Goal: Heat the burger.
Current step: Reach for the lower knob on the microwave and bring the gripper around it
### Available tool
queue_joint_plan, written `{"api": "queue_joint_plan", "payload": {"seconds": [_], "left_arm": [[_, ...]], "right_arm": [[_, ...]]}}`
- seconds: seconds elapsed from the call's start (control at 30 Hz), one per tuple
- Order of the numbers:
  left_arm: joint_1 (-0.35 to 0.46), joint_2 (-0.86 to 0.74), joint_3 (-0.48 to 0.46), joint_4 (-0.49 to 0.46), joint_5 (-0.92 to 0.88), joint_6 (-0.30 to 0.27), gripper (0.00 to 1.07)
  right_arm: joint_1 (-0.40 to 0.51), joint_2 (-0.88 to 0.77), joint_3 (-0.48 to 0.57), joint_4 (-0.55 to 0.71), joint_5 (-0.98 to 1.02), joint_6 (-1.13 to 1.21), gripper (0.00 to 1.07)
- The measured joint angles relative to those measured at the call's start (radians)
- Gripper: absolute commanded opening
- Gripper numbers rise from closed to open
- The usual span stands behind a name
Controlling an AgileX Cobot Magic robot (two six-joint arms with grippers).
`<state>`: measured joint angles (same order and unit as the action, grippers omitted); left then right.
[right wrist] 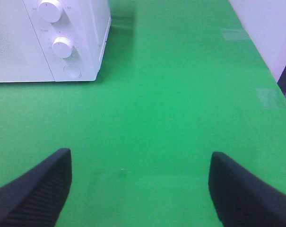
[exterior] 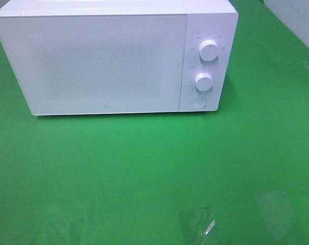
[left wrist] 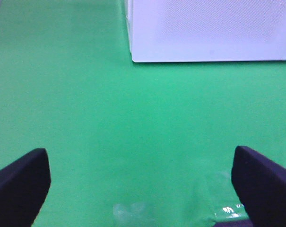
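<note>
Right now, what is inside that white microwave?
The microwave has its door shut and opaque, so the inside is hidden. Only two knobs and a round button show on its front. No burger is in view anywhere.

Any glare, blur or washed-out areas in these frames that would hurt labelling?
Exterior high: the white microwave is washed out, its dial markings barely legible; pale glare patches on the green table. Left wrist: soft overall, with a glint beside one of the fingers. Right wrist: sharpest; faint reflections on the table, a shadow beside the microwave.

The burger is hidden in every view
</note>
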<state>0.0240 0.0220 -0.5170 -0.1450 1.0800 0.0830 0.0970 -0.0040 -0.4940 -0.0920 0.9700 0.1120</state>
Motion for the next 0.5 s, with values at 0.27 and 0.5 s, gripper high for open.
{"api": "queue_joint_plan", "payload": {"seconds": [0.27,0.5], "left_arm": [[0.066,-0.027,0.001,0.0,0.0,0.0,0.98],[0.066,-0.027,0.001,-0.004,0.0,0.0,0.98]], "right_arm": [[0.0,0.0,0.0,0.0,0.0,0.0,0.75],[0.0,0.0,0.0,0.0,0.0,0.0,0.75]]}}
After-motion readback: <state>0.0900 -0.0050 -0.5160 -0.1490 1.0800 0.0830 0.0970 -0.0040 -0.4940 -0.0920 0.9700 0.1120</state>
